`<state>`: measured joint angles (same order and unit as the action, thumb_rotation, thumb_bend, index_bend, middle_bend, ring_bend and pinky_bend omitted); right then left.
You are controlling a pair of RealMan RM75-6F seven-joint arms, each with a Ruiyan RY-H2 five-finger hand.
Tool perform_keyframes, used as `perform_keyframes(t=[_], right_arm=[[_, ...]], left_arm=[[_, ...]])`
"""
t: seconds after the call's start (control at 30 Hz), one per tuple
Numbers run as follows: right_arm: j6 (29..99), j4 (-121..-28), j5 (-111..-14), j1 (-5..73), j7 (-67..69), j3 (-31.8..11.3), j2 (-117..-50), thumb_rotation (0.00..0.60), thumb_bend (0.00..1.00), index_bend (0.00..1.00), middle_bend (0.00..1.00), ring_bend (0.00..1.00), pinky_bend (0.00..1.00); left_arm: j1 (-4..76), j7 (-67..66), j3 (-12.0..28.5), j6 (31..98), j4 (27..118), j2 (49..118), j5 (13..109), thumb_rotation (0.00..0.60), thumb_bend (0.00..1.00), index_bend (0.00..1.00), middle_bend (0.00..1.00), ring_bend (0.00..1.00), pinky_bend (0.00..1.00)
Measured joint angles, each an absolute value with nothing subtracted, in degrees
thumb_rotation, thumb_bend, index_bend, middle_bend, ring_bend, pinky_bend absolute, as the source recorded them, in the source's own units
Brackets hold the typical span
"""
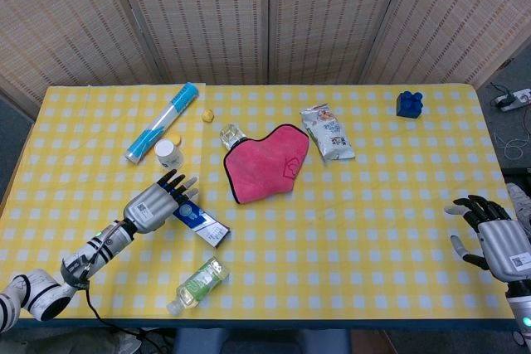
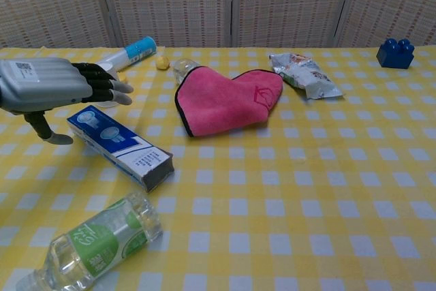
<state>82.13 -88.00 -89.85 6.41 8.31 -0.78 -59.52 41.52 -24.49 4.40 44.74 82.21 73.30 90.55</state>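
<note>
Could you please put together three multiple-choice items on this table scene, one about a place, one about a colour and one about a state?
1. Where does the blue block sit?
A. Far right corner of the table
B. Beside the bottle
C. On the pink cloth

2. What colour is the heart-shaped cloth?
A. Green
B. Pink
C. White

3. How is the left hand?
A. Gripping the bottle
B. Closed into a fist
C. Holding nothing, fingers stretched out over the blue and white box

Answers:
1 A, since the head view shows the block alone near the far right edge.
2 B, as both views show a pink cloth with a dark border.
3 C, because the chest view shows the fingers extended above the box's far end, with nothing in them; the bottle lies apart.
</note>
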Motion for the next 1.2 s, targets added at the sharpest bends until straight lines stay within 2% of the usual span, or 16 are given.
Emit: perform_keyframes(t=[0.47,0.63,0.9,1.07,1.2], right_arm=[[82.18,-87.21,-89.74,6.29,8.92,-0.81,-59.89,0.600,0.33,0.30,0.23,0.13,0.18],[82.08,-87.17,-89.54,6.20,8.86,-0.78,-60.02,0.600,0.33,0.30,0.23,0.13,0.18],[82.14,-87.39,-89.51,6.22,8.54,-0.89,-60.06,0.600,0.33,0.30,0.23,0.13,0.18],[82.26,-87.64,-89.49,6.08,8.32,-0.86,-59.99,0.600,0.33,0.30,0.23,0.13,0.18],[82.52,-87.79,-89.62,5.94,8.26,-0.81,-59.95,0.600,0.33,0.30,0.23,0.13,0.18]], left_arm=[[44.33,-31.88,3.60,40.86,80.38,75.74,84.21,0.600,0.26,0.16,0.07,0.06,0.01],[44.66,-32.85,2.74,40.63,79.01,76.91,82.97,0.600,0.26,0.20,0.12,0.10,0.01],[44.87,-31.97,1.90,42.10,76.21,79.26,83.00,0.600,0.26,0.31,0.26,0.21,0.01],[44.89,-31.84,1.55,43.90,74.36,80.46,83.38,0.600,0.26,0.42,0.38,0.29,0.01],[44.43,-33.14,1.34,45.52,74.05,80.59,83.24,0.600,0.26,0.43,0.40,0.32,0.01]])
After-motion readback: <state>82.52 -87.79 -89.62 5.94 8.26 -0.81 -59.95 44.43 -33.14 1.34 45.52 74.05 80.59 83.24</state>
